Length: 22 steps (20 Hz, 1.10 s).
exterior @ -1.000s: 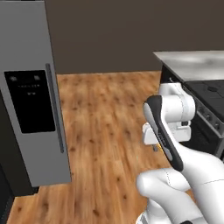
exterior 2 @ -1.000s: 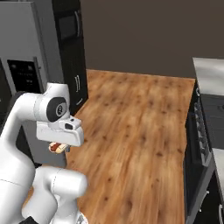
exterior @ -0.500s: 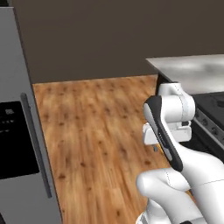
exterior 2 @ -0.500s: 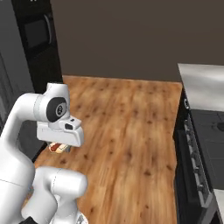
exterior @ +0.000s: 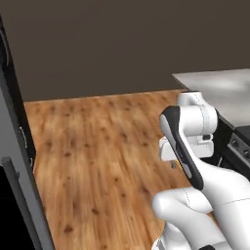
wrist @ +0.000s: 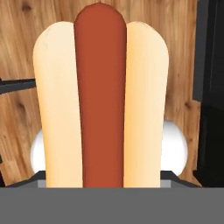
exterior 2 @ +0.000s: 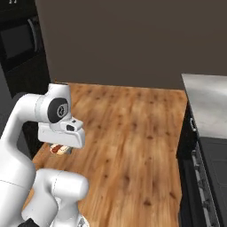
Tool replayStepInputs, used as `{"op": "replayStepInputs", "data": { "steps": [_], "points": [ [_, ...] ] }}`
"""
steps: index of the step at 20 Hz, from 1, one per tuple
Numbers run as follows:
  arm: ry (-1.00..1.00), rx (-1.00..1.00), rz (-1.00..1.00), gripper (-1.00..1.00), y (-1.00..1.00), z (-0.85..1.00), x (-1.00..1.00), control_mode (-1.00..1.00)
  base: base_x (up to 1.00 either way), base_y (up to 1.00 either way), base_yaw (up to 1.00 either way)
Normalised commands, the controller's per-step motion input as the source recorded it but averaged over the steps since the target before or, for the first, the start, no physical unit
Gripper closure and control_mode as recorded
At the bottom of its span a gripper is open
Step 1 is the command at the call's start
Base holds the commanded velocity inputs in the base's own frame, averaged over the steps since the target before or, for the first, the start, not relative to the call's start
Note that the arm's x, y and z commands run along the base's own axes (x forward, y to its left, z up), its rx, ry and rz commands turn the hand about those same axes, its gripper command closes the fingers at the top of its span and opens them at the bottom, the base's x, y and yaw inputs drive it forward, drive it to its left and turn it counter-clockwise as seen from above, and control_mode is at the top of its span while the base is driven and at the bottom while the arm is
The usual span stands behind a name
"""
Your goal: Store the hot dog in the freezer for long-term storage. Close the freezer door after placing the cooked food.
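Note:
The hot dog (wrist: pixel 101 100), a tan bun with a red sausage along its middle, is held upright in the hand view, with wooden floor behind it. My gripper (exterior 2: pixel 60 149) is shut on the hot dog (exterior 2: pixel 56 150), which peeks out under the white hand low over the floor. The freezer door (exterior: pixel 17 161) is a grey slab at the left edge of the left base view, with its dark bar handle (exterior: pixel 18 200) and a corner of the black dispenser panel (exterior: pixel 7 215). The freezer's inside is out of view.
Black cabinets with a built-in oven (exterior 2: pixel 20 44) stand at the far left. A grey counter (exterior 2: pixel 206 104) over dark drawers and a stove (exterior 2: pixel 213 168) runs along the right. Wooden floor (exterior 2: pixel 133 133) lies between, ending at a dark wall.
Both base views have swung: the fridge has slid off toward the left edge and the counter has come further in. The arm holds the same pose with the hot dog.

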Motion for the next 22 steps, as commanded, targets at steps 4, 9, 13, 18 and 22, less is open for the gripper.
{"op": "replayStepInputs", "data": {
  "steps": [4, 9, 13, 18, 22],
  "points": [
    [0.0, 0.0, 0.0, 1.0, 0.0, 0.0, 0.0, 1.0, 0.64, -0.14, 0.19],
    [0.0, 0.0, 0.0, 1.0, 0.0, 0.0, 0.0, 1.0, 0.35, -0.18, 0.35],
    [0.0, 0.0, 0.0, 1.0, 0.0, 0.0, 0.0, 1.0, 0.11, -0.38, 0.45],
    [0.0, 0.0, 0.0, 1.0, 0.0, 0.0, 0.0, 1.0, 0.12, -0.49, 0.52],
    [0.0, 0.0, 0.0, 1.0, 0.0, 0.0, 0.0, 1.0, 0.19, -0.56, 0.54]
  ]
}}
